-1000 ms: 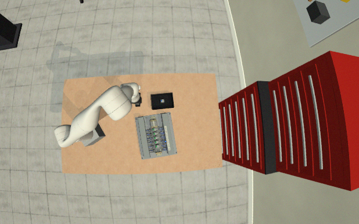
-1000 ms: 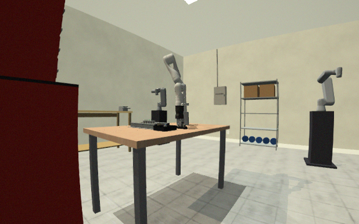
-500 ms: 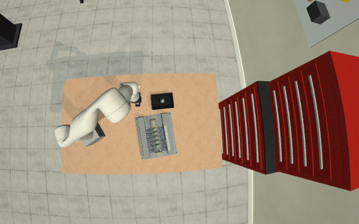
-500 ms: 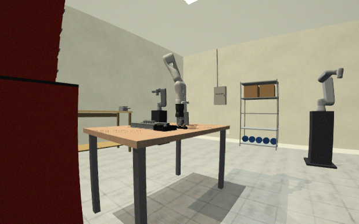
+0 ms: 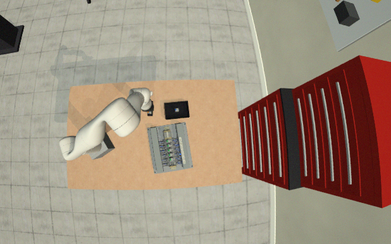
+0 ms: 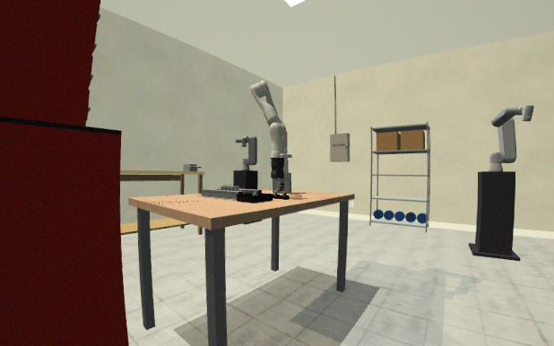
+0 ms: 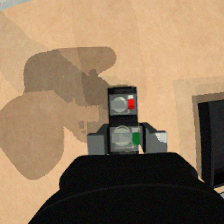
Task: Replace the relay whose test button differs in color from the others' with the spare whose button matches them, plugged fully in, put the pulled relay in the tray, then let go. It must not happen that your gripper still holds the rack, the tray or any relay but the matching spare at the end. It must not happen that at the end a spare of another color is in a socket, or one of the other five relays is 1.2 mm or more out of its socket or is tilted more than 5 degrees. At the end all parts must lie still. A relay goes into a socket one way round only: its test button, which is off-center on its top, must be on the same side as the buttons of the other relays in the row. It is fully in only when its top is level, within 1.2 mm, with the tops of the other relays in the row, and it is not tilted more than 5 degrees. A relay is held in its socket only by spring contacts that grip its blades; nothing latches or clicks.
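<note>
Gripping a grey green-buttoned spare relay [image 7: 123,138], the black tool [image 7: 125,145] is closed partway near the tan wooden desk's [image 5: 200,177] far edge, beside a red-buttoned spare [image 7: 122,103].
</note>
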Controlling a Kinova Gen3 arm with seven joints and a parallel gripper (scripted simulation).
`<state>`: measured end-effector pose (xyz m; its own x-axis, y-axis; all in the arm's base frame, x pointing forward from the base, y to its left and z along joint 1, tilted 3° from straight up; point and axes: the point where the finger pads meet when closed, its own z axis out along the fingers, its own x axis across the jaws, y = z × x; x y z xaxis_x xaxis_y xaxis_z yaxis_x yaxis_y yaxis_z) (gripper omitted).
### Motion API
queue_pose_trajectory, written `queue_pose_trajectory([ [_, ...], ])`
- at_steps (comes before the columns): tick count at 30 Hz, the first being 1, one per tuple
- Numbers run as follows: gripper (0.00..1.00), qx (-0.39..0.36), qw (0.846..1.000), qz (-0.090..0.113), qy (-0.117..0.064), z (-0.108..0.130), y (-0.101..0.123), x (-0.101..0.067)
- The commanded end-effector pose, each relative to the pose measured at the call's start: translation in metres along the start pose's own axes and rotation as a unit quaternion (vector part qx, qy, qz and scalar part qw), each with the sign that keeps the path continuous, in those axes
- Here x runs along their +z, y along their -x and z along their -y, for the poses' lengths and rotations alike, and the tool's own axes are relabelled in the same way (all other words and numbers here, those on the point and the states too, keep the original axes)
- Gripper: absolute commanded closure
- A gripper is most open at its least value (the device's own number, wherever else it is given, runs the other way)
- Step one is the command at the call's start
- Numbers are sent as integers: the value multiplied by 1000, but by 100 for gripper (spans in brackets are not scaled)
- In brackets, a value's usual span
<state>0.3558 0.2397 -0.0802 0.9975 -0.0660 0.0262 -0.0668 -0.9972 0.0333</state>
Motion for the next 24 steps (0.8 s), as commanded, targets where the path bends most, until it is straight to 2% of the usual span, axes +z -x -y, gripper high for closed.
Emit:
queue_pose_trajectory([
  [1, 100, -1, 1000, 0, 0, 0, 0, -5],
  [12, 100, -3, 1000, 0, 2, -2, 0, -20],
  [15, 100, -1, 1000, 0, 0, 1, 0, -19],
  [24, 100, -2, 1000, 0, 1, -2, 0, -37],
])
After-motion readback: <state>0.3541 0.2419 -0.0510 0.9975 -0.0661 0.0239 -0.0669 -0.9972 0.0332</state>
